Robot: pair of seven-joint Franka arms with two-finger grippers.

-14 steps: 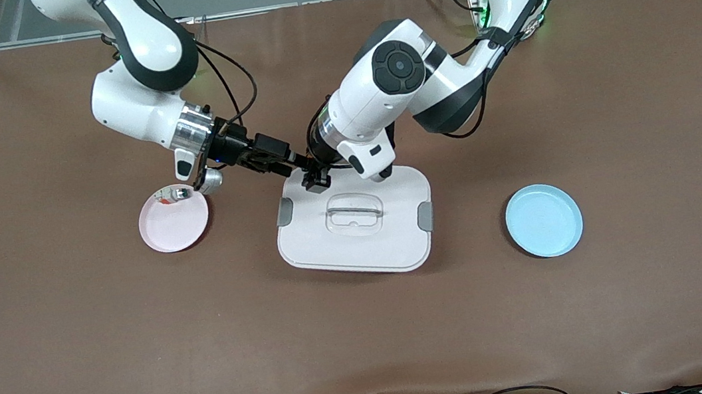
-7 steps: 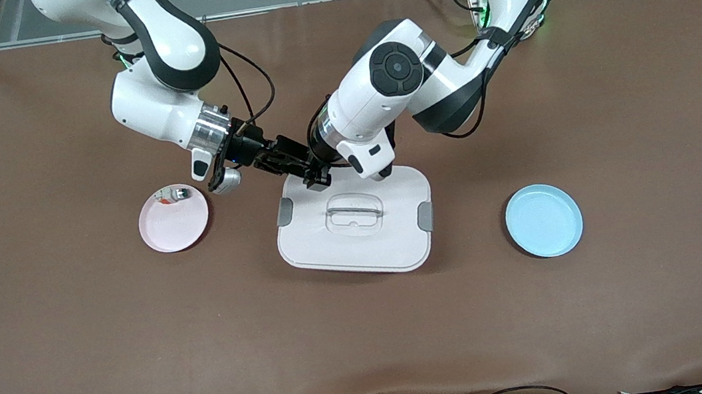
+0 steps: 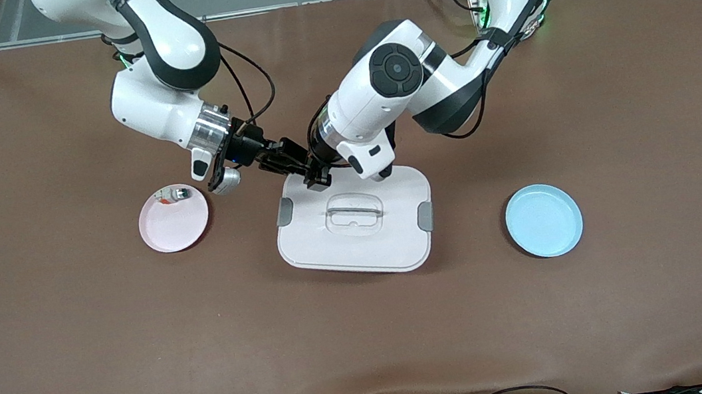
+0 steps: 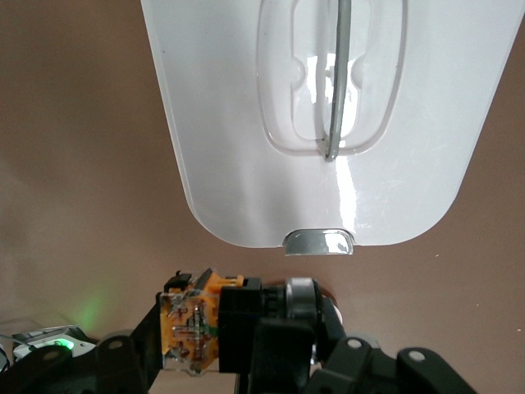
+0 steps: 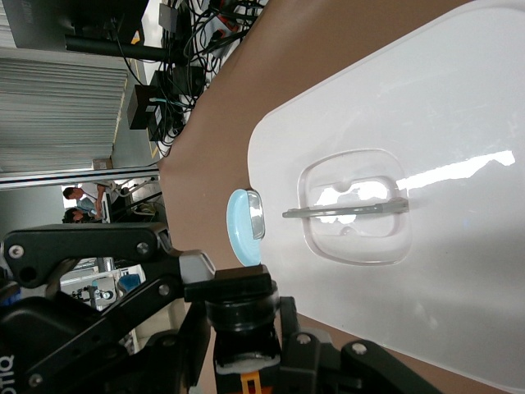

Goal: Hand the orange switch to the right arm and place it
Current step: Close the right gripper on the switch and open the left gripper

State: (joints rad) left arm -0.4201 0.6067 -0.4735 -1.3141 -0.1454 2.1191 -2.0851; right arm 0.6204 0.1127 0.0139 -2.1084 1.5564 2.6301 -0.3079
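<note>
Right gripper (image 3: 294,162) has moved in from the pink plate (image 3: 174,223), now clamped on the orange switch (image 4: 193,320); left gripper (image 3: 316,176) also grips it, above the white lid (image 3: 357,243) corner.

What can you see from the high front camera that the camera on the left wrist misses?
Only the front view shows the pink plate, the blue plate and both arms meeting. Only the left wrist view shows the orange switch close up, clamped by the left gripper and the right gripper. Both show the white lid beneath.
</note>
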